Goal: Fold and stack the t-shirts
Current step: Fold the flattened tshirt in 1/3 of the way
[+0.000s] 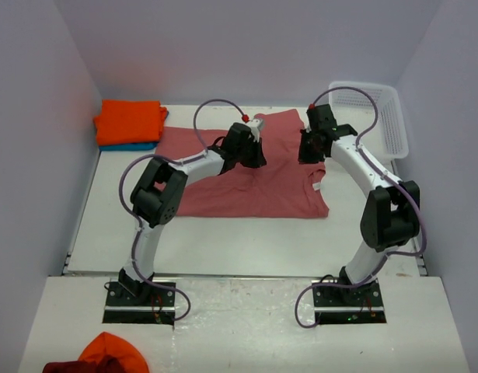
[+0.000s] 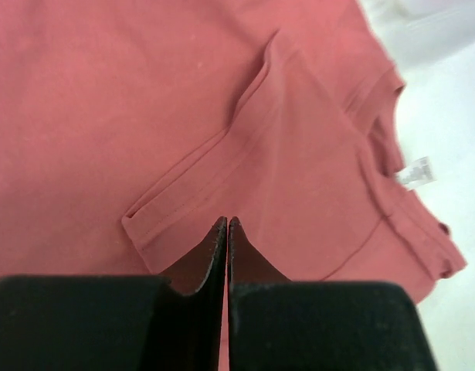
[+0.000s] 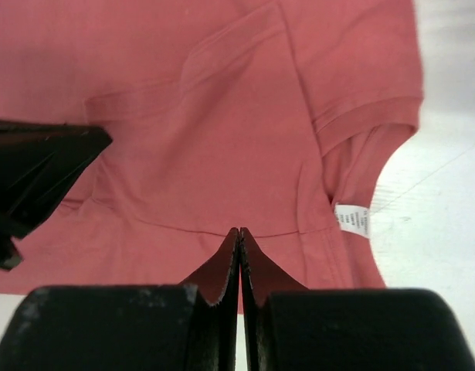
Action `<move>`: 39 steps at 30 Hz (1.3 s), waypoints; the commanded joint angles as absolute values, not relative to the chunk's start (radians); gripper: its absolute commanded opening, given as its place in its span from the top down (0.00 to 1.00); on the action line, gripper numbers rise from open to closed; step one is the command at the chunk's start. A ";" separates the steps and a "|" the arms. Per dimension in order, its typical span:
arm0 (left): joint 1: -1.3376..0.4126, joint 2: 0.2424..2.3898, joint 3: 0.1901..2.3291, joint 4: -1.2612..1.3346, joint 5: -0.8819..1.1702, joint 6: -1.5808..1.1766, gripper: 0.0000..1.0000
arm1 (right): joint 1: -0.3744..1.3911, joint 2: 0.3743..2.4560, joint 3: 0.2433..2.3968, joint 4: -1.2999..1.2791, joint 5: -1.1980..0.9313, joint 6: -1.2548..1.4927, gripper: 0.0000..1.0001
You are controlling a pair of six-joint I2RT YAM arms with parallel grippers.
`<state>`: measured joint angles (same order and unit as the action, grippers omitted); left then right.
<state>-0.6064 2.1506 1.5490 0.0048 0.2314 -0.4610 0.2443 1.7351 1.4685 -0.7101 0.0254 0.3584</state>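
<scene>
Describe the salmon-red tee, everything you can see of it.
The salmon-red t-shirt is soft, matte knit cloth. It lies spread mostly flat on the white table, neckline toward the right arm's side. One short sleeve lies folded in over the body, with its hem stitching showing. A small white tag sits at the ribbed neckline. The left gripper and right gripper are shut just over it; whether they pinch cloth I cannot tell.

The left arm (image 1: pixel 196 165) and right arm (image 1: pixel 361 165) reach forward, wrists angled inward. The left gripper (image 2: pixel 225 222) and right gripper (image 3: pixel 239 231) point downward, jaws pressed together.
</scene>
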 commanded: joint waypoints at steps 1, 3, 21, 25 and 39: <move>-0.603 2.198 1.624 -0.011 0.259 -0.462 1.00 | 0.273 1.715 1.405 -0.673 -0.003 0.374 1.00; -0.603 2.220 1.644 -0.037 0.261 -0.456 1.00 | 0.287 1.686 1.350 -0.654 -0.002 0.379 1.00; -0.528 2.365 1.723 -0.118 0.203 -0.454 1.00 | 0.367 1.520 1.292 -0.667 -0.002 0.420 1.00; -0.508 2.391 1.776 -0.144 0.213 -0.434 1.00 | 0.368 1.494 1.295 -0.672 -0.002 0.422 1.00; -0.531 2.186 1.741 -0.061 0.376 -0.405 0.72 | 0.376 1.512 1.207 -0.620 -0.002 0.419 0.81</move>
<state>-0.5182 2.3341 1.7477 -0.0944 0.3290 -0.4248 0.3683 1.5135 1.2018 -0.6422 -0.0147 0.4179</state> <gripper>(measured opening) 0.263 0.124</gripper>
